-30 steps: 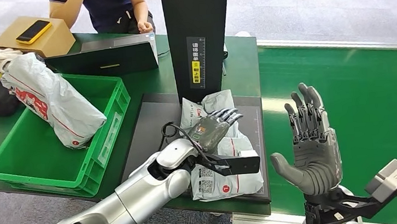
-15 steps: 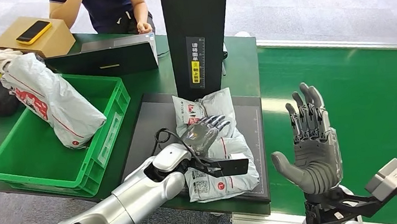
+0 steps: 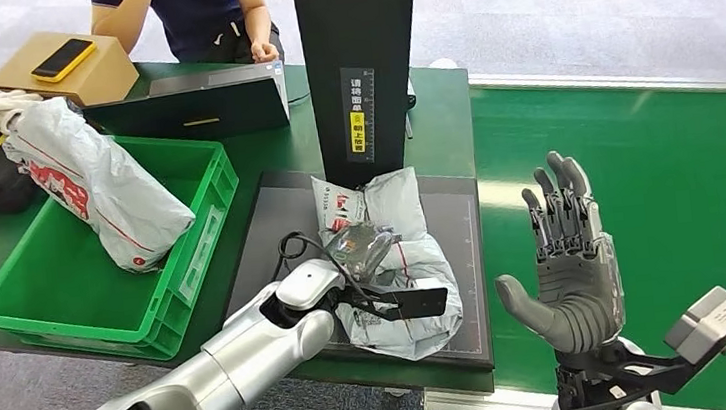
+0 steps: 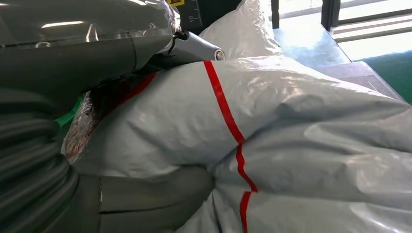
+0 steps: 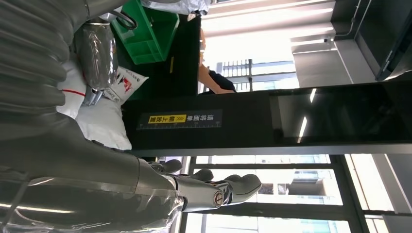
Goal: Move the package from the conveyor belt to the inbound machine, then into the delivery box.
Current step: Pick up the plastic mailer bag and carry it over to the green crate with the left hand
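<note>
The crumpled white plastic mailer package with red stripes [image 3: 389, 258] lay on the dark flat scanning plate [image 3: 281, 233] of the inbound machine, at the near right part of the green desk [image 3: 263, 149], just in front of the tall black scanner column [image 3: 360, 60]. The left hand [image 3: 361, 248] rested on top of the package with its fingers curled into the slack film; in the left wrist view the thumb [image 4: 160, 194] sat under a fold of the bag and the fingers pressed over it, so the hand appeared to be gripping the package. The right hand [image 3: 567, 256] stood upright beyond the right edge of the desk, over the green conveyor belt [image 3: 657, 167], with its fingers spread and holding nothing.

The grip looked shallow, taken on loose plastic rather than on the contents. If lifted that way, the bag could stretch, sag and slide out before reaching the green plastic delivery box [image 3: 75, 283] at the near left part of the desk. A low carry might catch the package on the box's rim. A white and red bag [image 3: 95, 180] already lay in the box against its far wall, so a drop there could land on it and roll out.
</note>
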`<move>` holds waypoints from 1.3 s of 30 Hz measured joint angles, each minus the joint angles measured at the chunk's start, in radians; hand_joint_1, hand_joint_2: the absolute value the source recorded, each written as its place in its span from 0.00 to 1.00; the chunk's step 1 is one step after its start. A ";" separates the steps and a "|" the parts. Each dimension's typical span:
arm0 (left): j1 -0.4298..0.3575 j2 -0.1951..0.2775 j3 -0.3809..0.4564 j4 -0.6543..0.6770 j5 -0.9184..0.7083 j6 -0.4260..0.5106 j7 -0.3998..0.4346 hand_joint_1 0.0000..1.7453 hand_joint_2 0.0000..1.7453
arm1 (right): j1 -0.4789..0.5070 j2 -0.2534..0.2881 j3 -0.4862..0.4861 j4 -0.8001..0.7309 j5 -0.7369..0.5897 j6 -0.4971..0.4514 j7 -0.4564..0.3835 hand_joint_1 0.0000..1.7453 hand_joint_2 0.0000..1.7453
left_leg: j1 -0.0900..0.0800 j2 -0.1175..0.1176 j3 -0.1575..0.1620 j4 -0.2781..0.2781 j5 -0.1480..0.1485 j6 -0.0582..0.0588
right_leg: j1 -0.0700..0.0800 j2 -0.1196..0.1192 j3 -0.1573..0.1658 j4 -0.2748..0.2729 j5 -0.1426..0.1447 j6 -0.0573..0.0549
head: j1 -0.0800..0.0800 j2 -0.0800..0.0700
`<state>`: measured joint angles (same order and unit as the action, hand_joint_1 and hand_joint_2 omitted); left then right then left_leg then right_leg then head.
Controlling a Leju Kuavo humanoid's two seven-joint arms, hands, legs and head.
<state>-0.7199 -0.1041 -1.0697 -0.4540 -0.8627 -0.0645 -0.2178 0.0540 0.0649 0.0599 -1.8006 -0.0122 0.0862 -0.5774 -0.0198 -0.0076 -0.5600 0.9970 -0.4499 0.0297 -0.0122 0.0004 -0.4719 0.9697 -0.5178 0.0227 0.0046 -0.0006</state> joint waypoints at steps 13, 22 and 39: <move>-0.005 0.001 0.019 0.002 0.025 0.061 -0.024 1.00 1.00 | 0.000 0.000 -0.003 0.004 0.000 0.000 -0.002 0.00 1.00 | 0.000 0.000 0.000 0.000 0.000 0.000 | 0.000 0.000 -0.001 0.000 0.000 0.000 | 0.000 0.000; -0.005 0.002 0.033 0.002 0.027 0.073 -0.025 1.00 1.00 | 0.000 0.000 -0.004 0.004 0.000 0.000 -0.002 0.00 1.00 | 0.000 0.000 -0.001 0.000 0.000 0.000 | 0.000 0.000 -0.002 0.000 0.000 0.000 | 0.000 0.000; 0.062 0.050 0.131 -0.242 0.112 0.356 -0.015 1.00 1.00 | 0.037 0.000 -0.024 -0.004 -0.003 -0.015 -0.004 0.00 1.00 | 0.000 0.000 -0.003 0.000 0.000 0.000 | 0.000 0.001 -0.003 0.000 0.000 0.000 | 0.000 0.000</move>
<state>-0.6578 -0.0542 -0.9388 -0.6960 -0.7504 0.2910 -0.2328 0.0908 0.0649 0.0362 -1.8045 -0.0148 0.0708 -0.5818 -0.0198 -0.0073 -0.5626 0.9970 -0.4501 0.0295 -0.0123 0.0010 -0.4748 0.9697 -0.5180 0.0224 0.0046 -0.0007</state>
